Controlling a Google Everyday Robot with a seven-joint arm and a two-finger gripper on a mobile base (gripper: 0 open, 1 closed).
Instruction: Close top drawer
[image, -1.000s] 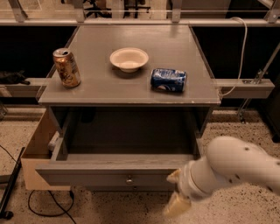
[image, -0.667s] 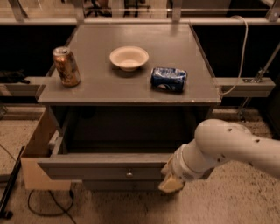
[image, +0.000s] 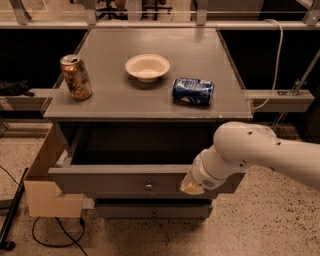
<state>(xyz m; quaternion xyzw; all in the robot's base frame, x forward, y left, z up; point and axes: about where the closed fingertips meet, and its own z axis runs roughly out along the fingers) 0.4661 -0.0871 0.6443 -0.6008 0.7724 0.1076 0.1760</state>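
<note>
Touching gripper: top drawer front.

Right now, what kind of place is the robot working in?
Probably an office or lab test area: a grey cabinet on a speckled floor, loose cables, chair legs behind. The robot's hand is at the front of the open top drawer, right of its knob.

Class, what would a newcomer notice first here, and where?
The top drawer stands wide open under the tabletop, with a big white arm reaching in from the right and its gripper at the drawer's front panel. On top sit a white bowl in the middle, an upright gold can left, and a blue can lying right.
</note>
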